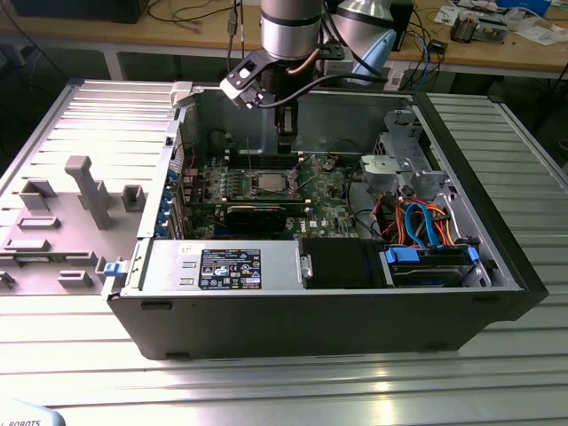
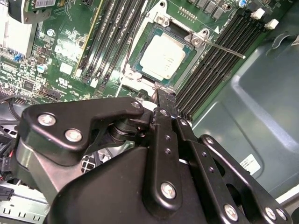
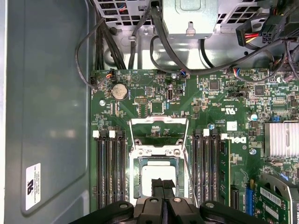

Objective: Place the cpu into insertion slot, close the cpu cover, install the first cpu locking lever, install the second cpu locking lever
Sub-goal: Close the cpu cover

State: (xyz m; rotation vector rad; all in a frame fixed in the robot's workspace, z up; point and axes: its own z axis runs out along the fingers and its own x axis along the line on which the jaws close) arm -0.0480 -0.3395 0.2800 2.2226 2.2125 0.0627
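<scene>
The gripper (image 3: pixel 162 183) has its fingers squeezed together, holding nothing. In the first wrist view it hangs over the cpu (image 3: pixel 159 171) and hides part of it.

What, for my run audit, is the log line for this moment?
chip: in socket | cover: raised | lever: unlatched | gripper: shut, over chip

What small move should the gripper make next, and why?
Probably ease the shut black gripper toward the thin silvery cover frame to tip it down. The square silvery-grey chip already lies in its metal-rimmed socket, the frame stands open beyond it, and the gripper is poised empty over the chip's edge.
</scene>
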